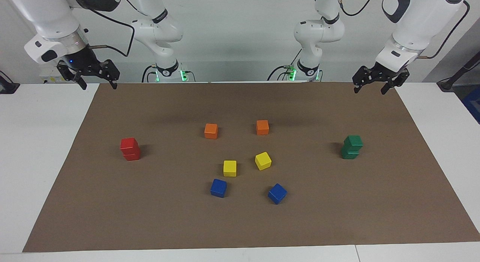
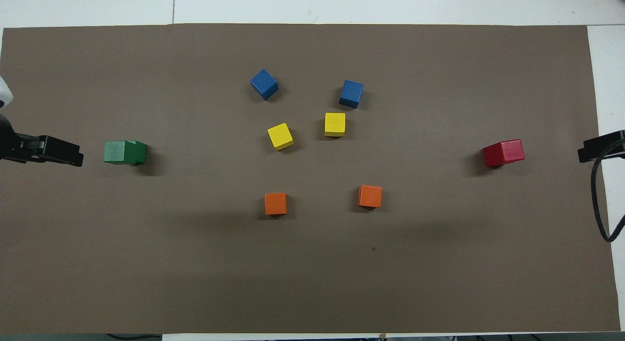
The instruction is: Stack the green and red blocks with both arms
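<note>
Two green blocks [image 1: 351, 146] stand stacked, the upper one slightly askew, on the brown mat [image 1: 337, 217] toward the left arm's end; from overhead the green stack [image 2: 124, 152] shows as one. Two red blocks [image 1: 130, 148] stand stacked toward the right arm's end, and overhead the red stack [image 2: 504, 152] shows only its top block. My left gripper [image 1: 369, 90] hangs open and empty high over the mat's edge, well apart from the green stack. My right gripper [image 1: 98, 85] hangs open and empty over the mat's edge at the red stack's end.
Single cubes lie in the mat's middle: two orange [image 1: 211, 130] [image 1: 262, 127] nearest the robots, two yellow [image 1: 230, 168] [image 1: 263, 160] farther out, two blue [image 1: 218, 188] [image 1: 277, 193] farthest. White tabletop [image 1: 37, 142] surrounds the mat.
</note>
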Robot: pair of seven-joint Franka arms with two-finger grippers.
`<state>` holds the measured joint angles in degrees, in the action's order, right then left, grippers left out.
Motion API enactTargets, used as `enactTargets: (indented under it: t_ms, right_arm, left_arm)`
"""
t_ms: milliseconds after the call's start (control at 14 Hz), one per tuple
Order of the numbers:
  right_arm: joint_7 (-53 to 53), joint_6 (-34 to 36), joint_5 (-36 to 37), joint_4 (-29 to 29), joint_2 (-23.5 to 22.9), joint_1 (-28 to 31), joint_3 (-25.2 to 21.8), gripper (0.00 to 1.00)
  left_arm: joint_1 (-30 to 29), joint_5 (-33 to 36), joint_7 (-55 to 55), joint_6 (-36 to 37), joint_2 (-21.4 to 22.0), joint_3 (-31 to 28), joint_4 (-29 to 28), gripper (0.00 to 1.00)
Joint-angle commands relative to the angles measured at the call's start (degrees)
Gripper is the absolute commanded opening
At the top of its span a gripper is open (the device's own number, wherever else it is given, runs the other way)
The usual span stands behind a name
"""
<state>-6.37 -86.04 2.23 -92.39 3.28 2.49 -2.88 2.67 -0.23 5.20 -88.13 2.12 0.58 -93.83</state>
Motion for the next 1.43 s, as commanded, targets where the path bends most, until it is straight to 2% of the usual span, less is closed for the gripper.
enactTargets:
  t_ms: [0, 215, 358, 573, 788, 1362]
  right_arm:
    - [1.4, 1.2, -0.2, 0.6, 0.0, 0.2, 0.2, 1.0]
    - [1.5, 1.2, -0.2, 0.4, 0.1, 0.2, 0.3, 1.0]
    - [1.5, 1.2, -0.2, 0.4, 0.1, 0.2, 0.3, 1.0]
    - [1.5, 1.2, -0.2, 0.4, 0.1, 0.2, 0.3, 1.0]
    - [1.4, 1.2, -0.2, 0.3, 0.1, 0.2, 0.3, 1.0]
    - [1.4, 1.3, -0.2, 0.3, 0.2, 0.2, 0.3, 1.0]
  left_arm:
    - [0.8, -0.2, -0.6, 2.6, -4.3, -0.8, 6.0, 1.0]
    - [1.2, 0.1, -0.6, 3.9, -4.5, -0.8, 6.6, 1.0]
    - [1.5, 0.3, -0.7, 7.6, -5.3, -0.8, 9.4, 1.0]
    - [1.9, 0.7, -0.7, 7.8, -5.3, -0.8, 10.0, 1.0]
    - [1.6, 0.5, -0.6, 3.6, -4.1, -0.5, 7.4, 1.0]
    - [0.8, 0.5, -0.4, 3.3, -3.4, -0.3, 5.4, 1.0]
